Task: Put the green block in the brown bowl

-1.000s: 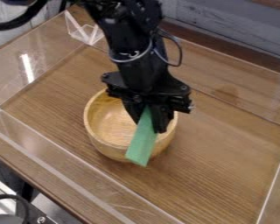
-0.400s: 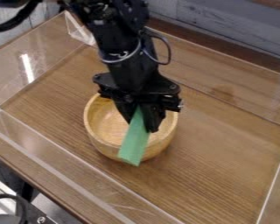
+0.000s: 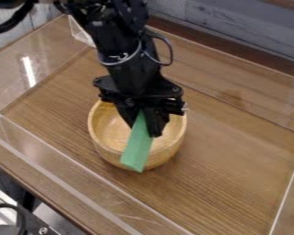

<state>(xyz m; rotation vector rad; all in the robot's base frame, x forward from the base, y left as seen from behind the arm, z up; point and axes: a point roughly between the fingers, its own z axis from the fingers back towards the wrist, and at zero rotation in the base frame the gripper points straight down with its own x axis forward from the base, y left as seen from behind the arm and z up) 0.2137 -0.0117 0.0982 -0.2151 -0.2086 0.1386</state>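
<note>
Hanging above the brown bowl, a black robot arm's pincer was clenched on the upper end of the green block. The block slanted down over the bowl's near rim. The bowl sat on a wooden worktop.

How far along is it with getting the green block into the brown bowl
Done: the pincer is shut on the green block, lifted. In hand: it hangs tilted over the brown bowl, lower end sticking out past the front rim. Left: getting it inside and letting go.
</note>
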